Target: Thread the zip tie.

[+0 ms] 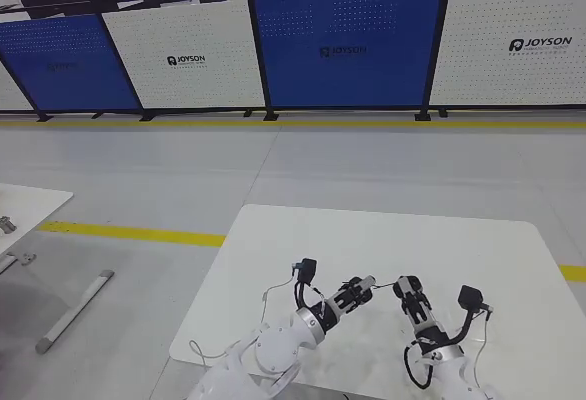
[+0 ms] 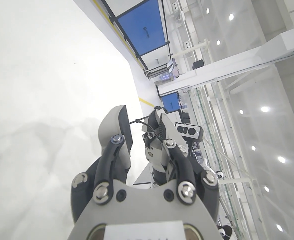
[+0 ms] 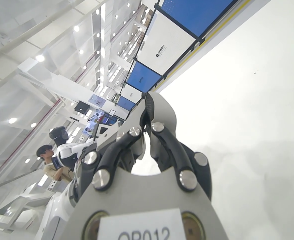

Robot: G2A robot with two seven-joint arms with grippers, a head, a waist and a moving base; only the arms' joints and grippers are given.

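Observation:
A thin black zip tie (image 1: 383, 287) spans the short gap between my two grippers, well above the white table (image 1: 453, 250). My right gripper (image 1: 405, 288) is shut on the black strap (image 3: 147, 106), which is pinched between its pads and sticks out past the tips. My left gripper (image 1: 361, 288) faces it with the fingers apart. In the left wrist view the zip tie (image 2: 137, 120) crosses the gap of my left gripper (image 2: 138, 112), with one end against the black pad (image 2: 125, 126) of one finger. Whether it is threaded I cannot tell.
Both arms hang over the near middle of the table, with bare surface beyond and to the right. Another white table (image 1: 13, 210) with a small metal part (image 1: 5, 224) stands at the left. A grey bar (image 1: 73, 310) lies on the floor between the tables.

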